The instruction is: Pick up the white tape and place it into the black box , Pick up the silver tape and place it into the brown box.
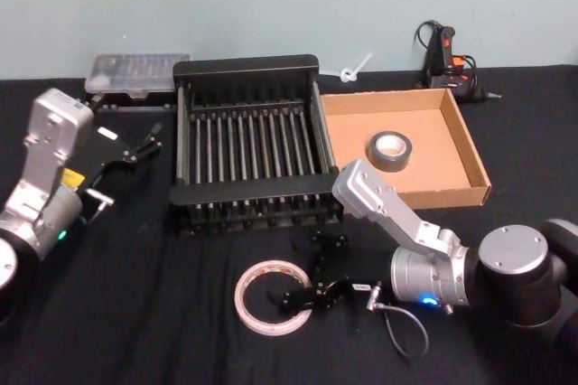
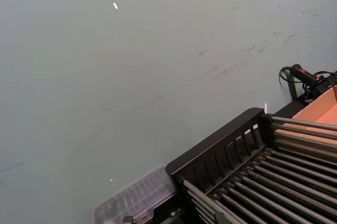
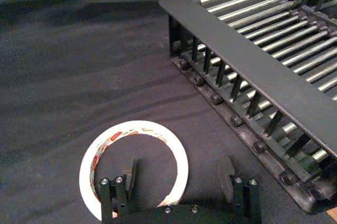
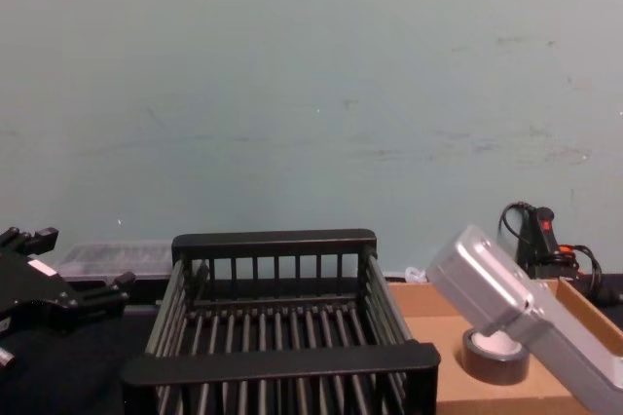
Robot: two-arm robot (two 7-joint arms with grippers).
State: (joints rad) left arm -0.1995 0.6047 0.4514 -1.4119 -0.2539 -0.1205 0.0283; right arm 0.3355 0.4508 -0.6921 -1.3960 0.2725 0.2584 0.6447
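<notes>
Right gripper down low on the black cloth, fingers spread apart and gripping nothing, parked right at the white tape. Wrist view says it best: one finger planted inside the ring's hole, the other outside, so the ring's near wall sits between them. Looks like a pinch on that wall is the plan, judging from the setup. Tape lying flat, hole facing up, so no long axis to fuss over; any spot on the rim would do.

Left gripper way off on the other side of the black box, fingers apart, empty, idle. Right arm clearly the closer one.

Black box sitting just beyond the white tape, bars bare, nothing in it yet. Short hop up and forward over the thick near rim probably all that's needed.

Brown box touching the black one's right side, with the silver tape already inside, flat on the cardboard floor. That half looks done.
</notes>
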